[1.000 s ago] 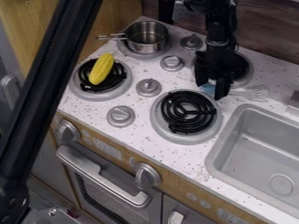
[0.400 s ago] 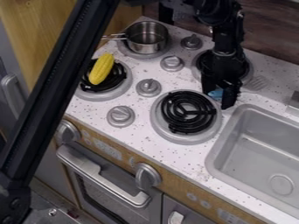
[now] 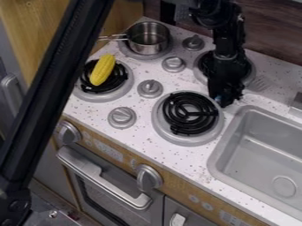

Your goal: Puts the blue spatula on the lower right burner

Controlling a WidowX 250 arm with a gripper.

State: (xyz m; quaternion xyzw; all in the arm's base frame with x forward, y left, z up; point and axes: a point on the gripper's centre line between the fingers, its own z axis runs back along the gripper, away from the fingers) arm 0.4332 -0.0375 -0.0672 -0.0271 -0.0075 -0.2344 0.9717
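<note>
We see the black gripper (image 3: 221, 99) pointing down over the tabletop (image 3: 203, 170), just beyond the far right edge of the near right burner (image 3: 190, 113). Its fingers (image 3: 231, 91) are clenched on the blue spatula (image 3: 219, 98) — we make out only a bit of blue at their tips. The spatula's pale slotted head (image 3: 259, 84) lies to the right of the gripper, past the far left corner of the sink (image 3: 259, 154). So the spatula is between the near right burner and the far right burner (image 3: 250, 73), off the near right burner's black coil.

To the left, we have a yellow corn cob (image 3: 103, 69) resting on the near left burner (image 3: 121, 94) and a metal pot (image 3: 147, 38) on the far left burner (image 3: 125, 49). Four grey knobs (image 3: 149, 88) stand among the burners — and a black bar (image 3: 50, 97) slants across our left side.
</note>
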